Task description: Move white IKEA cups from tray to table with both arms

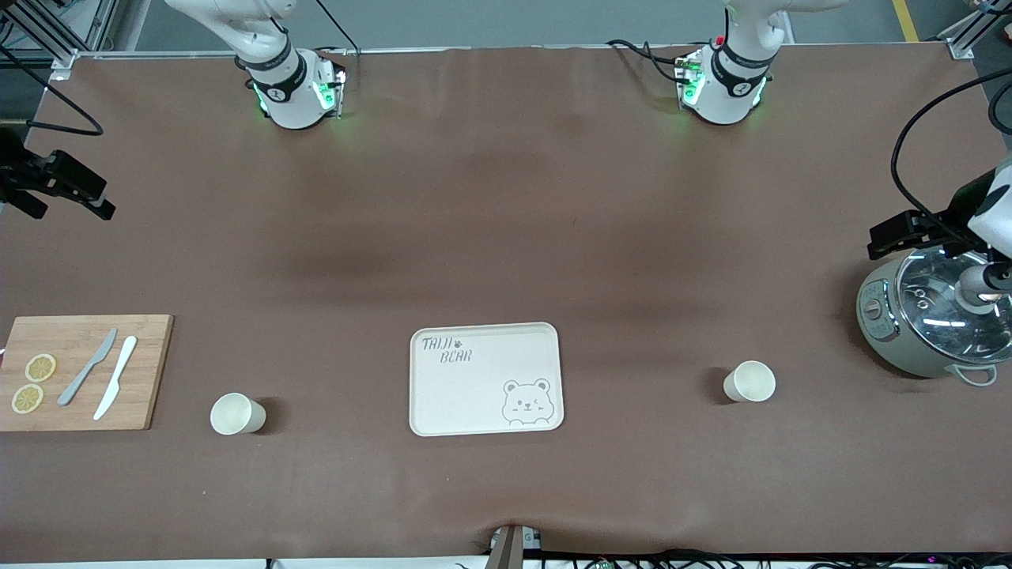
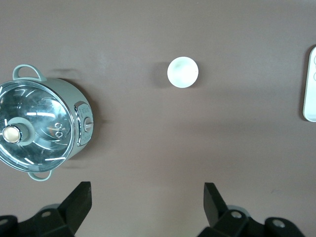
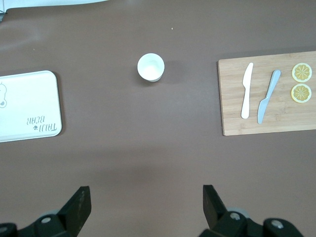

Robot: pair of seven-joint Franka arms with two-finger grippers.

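Both arms are raised and drawn out toward their own ends of the surface (image 1: 506, 197), each wrist camera looking straight down. The left hand (image 2: 147, 205) hangs over the left arm's end, above the rim of a grey-green lidded pot (image 1: 933, 316), with its two black fingers (image 2: 79, 197) spread wide apart and nothing between them. The right hand (image 3: 146, 206) is up over the right arm's end, and its fingers (image 3: 212, 200) likewise stand wide apart and hold nothing.

One white cup (image 1: 749, 382) stands upright on the bare surface between the pot and the bear-printed tray (image 1: 485, 379), well apart from both and well clear of the left hand. In the left wrist view this cup (image 2: 182, 72) shows as a round rim far from the fingertips.

The other white cup (image 1: 236, 414) stands upright between the tray and a wooden cutting board (image 1: 83, 371), nearer the board and slightly closer to the front camera than the first cup. It is well apart from the right hand. The board carries a grey knife (image 1: 87, 367), a white knife (image 1: 115, 377) and two lemon slices (image 1: 33, 383). Neither cup touches the tray.
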